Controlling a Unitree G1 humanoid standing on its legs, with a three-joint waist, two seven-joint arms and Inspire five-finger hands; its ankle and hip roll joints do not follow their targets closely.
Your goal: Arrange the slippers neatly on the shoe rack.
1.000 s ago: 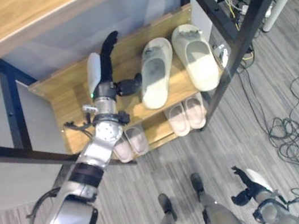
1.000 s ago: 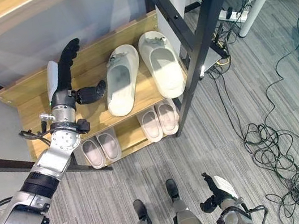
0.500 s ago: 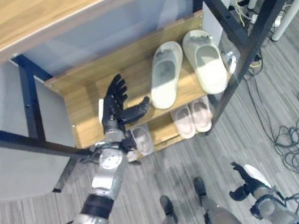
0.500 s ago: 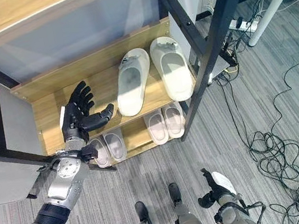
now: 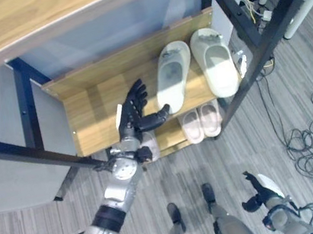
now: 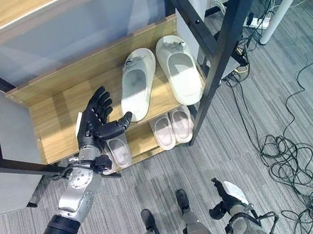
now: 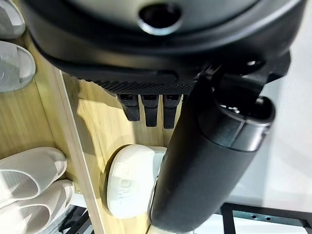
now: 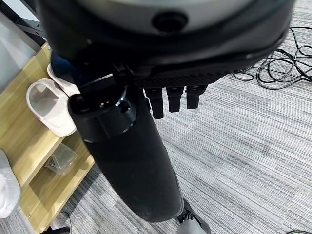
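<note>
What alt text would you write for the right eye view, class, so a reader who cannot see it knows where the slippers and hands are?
Two pale slippers lie side by side on the middle shelf of a wooden shoe rack, with two smaller pairs on the shelf below. The robot's left hand hovers open beside them, holding nothing. Its right hand hangs low over grey flooring strewn with cables.

2 white slippers (image 5: 193,69) side-by-side on rack (image 5: 91,104)
</note>
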